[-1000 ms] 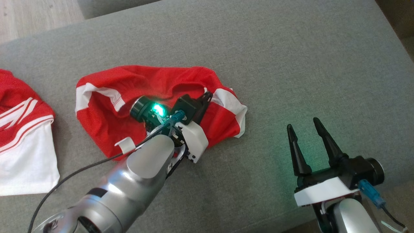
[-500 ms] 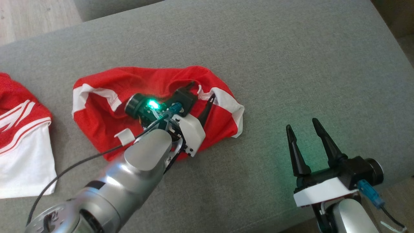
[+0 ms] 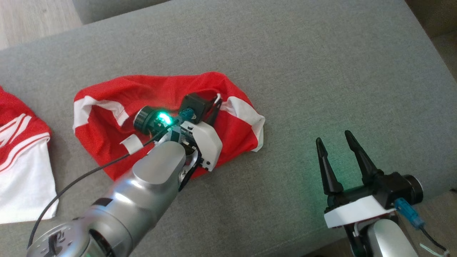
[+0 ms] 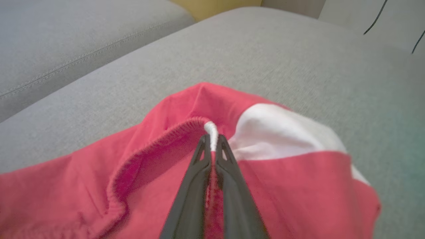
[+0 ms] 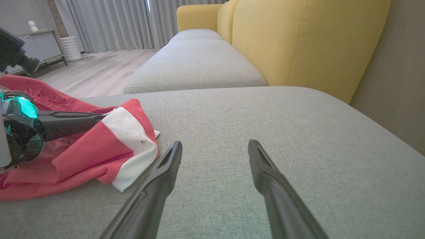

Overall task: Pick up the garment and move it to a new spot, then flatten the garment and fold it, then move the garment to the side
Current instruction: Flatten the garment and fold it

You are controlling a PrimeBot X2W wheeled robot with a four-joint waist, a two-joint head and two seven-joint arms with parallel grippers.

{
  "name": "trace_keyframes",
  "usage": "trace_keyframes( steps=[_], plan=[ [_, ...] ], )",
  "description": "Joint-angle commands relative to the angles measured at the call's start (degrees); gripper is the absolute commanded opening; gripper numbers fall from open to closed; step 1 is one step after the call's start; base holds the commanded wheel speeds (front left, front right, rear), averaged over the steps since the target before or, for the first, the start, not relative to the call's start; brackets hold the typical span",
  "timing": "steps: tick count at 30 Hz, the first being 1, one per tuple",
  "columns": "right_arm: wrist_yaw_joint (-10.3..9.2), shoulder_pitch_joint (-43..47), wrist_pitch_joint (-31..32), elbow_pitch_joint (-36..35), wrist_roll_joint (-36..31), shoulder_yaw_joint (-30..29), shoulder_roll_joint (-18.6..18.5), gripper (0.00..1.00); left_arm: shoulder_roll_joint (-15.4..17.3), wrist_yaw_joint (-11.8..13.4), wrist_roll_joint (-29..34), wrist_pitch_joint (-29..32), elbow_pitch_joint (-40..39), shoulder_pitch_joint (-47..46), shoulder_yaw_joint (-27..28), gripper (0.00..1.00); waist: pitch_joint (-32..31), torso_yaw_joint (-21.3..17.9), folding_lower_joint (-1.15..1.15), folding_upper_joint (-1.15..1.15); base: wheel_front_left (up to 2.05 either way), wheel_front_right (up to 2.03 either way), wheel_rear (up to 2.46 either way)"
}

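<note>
A crumpled red garment (image 3: 164,89) with white panels lies on the grey sofa cushion (image 3: 303,71). My left gripper (image 3: 216,104) reaches over it and is shut on its gathered red hem, at a white stretch. In the left wrist view the two fingers of that gripper (image 4: 212,141) pinch the fabric (image 4: 282,186) between them. My right gripper (image 3: 332,137) hovers open over bare cushion to the garment's right, apart from it. The right wrist view shows that gripper (image 5: 215,144) holding nothing, with the garment (image 5: 83,156) and the left gripper's fingers (image 5: 66,121) at its left.
A second red and white garment (image 3: 21,157) lies at the cushion's left edge. A yellow sofa back (image 5: 298,43) rises behind the cushion. Wooden floor (image 3: 28,18) shows beyond the far left corner. Bare cushion spreads to the right and far side.
Half a second ago the left gripper's fingers stood apart over the hem; now they have closed on it. The whole picture drifted slightly left. The right gripper stayed put.
</note>
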Motion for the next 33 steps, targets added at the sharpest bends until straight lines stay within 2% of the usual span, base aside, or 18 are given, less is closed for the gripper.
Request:
trace_keyframes(
  steps=[1, 3, 8, 11, 18, 21, 26, 33],
  plan=[
    [0.37, -0.64, -0.22, -1.41, 0.49, 1.05, -0.32, 1.0, 0.2, -0.96, -1.13, -1.14, -2.12, -3.3, 1.06, 0.0, -0.92, 0.06, 0.0, 0.0, 0.0, 0.0, 0.0],
    [0.37, -0.32, -0.22, -1.16, 0.7, 1.03, -0.32, 1.0, 0.2, -2.3, -3.14, -1.98, -3.59, -3.55, 1.51, 0.0, -2.35, 0.16, 0.0, 0.0, 0.0, 0.0, 0.0],
    [0.37, 0.56, -0.22, -0.89, 0.97, 1.2, -0.32, 1.0, 0.2, -3.18, -6.55, -2.17, -6.78, -5.57, 2.01, 0.0, -5.74, 0.41, 0.0, 0.0, 0.0, 0.0, 0.0],
    [0.37, 1.76, -0.22, -0.6, 0.97, 1.05, -0.32, 1.0, 0.2, -4.56, -9.14, -1.87, -9.87, -8.0, 2.4, 0.0, -8.7, 1.0, 0.0, 0.0, 0.0, 0.0, 0.0],
    [0.37, 4.62, -0.22, -0.55, 1.18, 0.85, -0.32, 1.0, 0.2, -6.46, -16.07, 0.47, -15.94, -16.34, 5.9, 0.0, -13.64, 4.27, 0.0, 0.0, 0.0, 0.0, 0.0],
    [0.37, 5.23, -0.22, -1.04, 1.39, 0.22, -0.32, 1.0, 1.1, -6.99, -17.27, 0.58, -16.9, -16.9, 6.77, 0.0, -14.24, 6.44, 0.0, 0.0, 0.0, 0.0, 0.0],
    [0.37, 5.65, -0.22, -1.97, 1.8, -1.09, -0.32, 1.0, 6.19, -6.25, -15.49, -1.93, -19.03, -9.23, 4.13, 0.0, -12.77, 10.63, 0.0, 0.0, 0.0, 0.0, 0.0],
    [0.37, 5.1, -0.22, -2.43, 2.84, -3.89, -0.32, 1.0, 12.44, -4.05, -17.8, -8.49, -24.56, 7.7, 5.25, 0.0, -9.53, 16.54, 0.0, 0.0, 0.0, 0.0, 0.0]
  ],
)
